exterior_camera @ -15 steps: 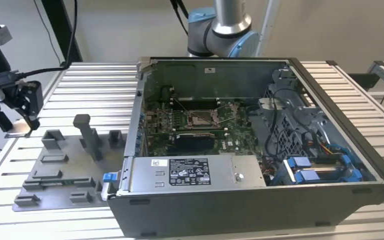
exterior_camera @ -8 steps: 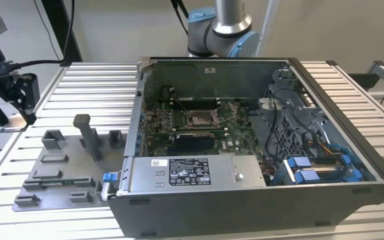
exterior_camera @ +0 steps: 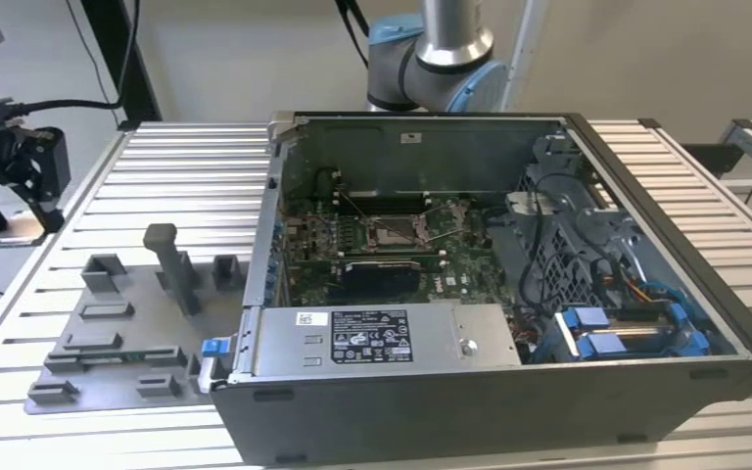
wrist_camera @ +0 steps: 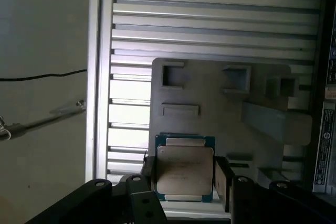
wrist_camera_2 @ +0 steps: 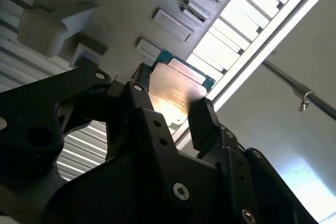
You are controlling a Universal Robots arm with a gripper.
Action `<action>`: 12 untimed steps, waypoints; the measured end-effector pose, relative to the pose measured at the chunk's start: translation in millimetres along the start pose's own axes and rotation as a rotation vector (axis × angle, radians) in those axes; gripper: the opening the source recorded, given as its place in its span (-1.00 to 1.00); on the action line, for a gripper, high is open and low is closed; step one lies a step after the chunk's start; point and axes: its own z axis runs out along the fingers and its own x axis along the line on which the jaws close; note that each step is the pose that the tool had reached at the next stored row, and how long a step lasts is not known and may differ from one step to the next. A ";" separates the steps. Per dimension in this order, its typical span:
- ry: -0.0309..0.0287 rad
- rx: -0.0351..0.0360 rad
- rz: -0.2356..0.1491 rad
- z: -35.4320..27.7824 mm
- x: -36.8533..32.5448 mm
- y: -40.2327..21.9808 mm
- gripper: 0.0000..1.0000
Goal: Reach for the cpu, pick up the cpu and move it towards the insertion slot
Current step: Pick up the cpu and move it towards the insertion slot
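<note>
The black two-fingered gripper (exterior_camera: 13,211) hangs at the exterior view's far left, above the edge of the ribbed aluminium table (exterior_camera: 180,162). Its fingers (wrist_camera: 222,179) are closed on the cpu (wrist_camera: 185,172), a thin square chip with a pale silvery lid on a blue-green base. In both wrist views the chip sits between the two black fingers, one pressing on each opposite edge, with its flat lid turned towards the cameras. It seems to be lifted clear of the grey plastic fixture plate (wrist_camera: 210,124) seen behind it, though the angle makes the gap hard to judge. In the exterior view that plate lies on the table just beside the open dark grey computer case (exterior_camera: 481,411). The insertion slot (exterior_camera: 396,230), a square socket with a shiny metal frame, sits on the green circuit board (exterior_camera: 305,245) on the floor of the case, well apart from the gripper and the cpu. The arm's silver and blue joint (exterior_camera: 429,59) stands behind the case.
</note>
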 end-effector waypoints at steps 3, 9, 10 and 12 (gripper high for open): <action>0.0000 0.0000 0.000 -4.0 0.0 0.0 -1.00; 0.0000 0.0000 0.000 -12.5 0.0 -0.1 -1.00; 0.0000 0.0000 0.000 -14.2 0.0 -0.1 -1.00; 0.0000 0.0000 0.000 -17.2 0.0 -0.1 -1.00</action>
